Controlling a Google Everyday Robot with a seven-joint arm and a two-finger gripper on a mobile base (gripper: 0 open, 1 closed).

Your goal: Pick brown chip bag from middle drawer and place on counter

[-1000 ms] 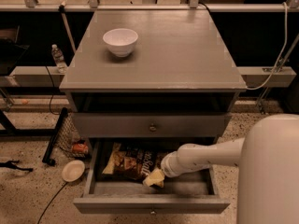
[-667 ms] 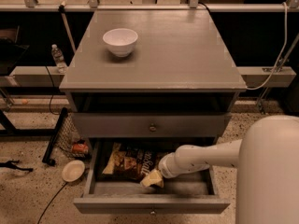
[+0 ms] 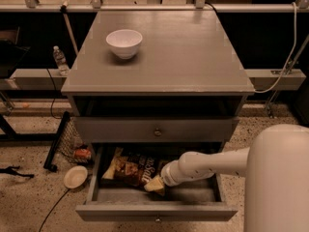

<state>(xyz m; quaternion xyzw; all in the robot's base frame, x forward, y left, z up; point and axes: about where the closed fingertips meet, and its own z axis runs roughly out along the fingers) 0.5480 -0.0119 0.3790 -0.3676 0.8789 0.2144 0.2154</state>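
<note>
The brown chip bag (image 3: pixel 129 167) lies in the left half of the open middle drawer (image 3: pixel 154 211), which is pulled out at the bottom of the cabinet. My gripper (image 3: pixel 156 183) is down inside the drawer at the bag's right end, at the tip of the white arm (image 3: pixel 207 166) that reaches in from the right. The gripper's tip overlaps the dark end of the bag. The grey counter (image 3: pixel 188 52) is the cabinet top above, with a white bowl (image 3: pixel 124 42) at its back left.
A closed grey drawer front with a knob (image 3: pixel 157 131) sits just above the open drawer. My white body (image 3: pixel 280 178) fills the lower right. On the floor at the left are a small orange-red packet (image 3: pixel 82 153) and a pale disc (image 3: pixel 76 176); a water bottle (image 3: pixel 59 59) stands on the grey ledge at the left.
The arm has slid a little to the left and lower in the drawer, bringing the gripper closer onto the bag's right end. The bag has shifted slightly left; the drawer has not moved.
</note>
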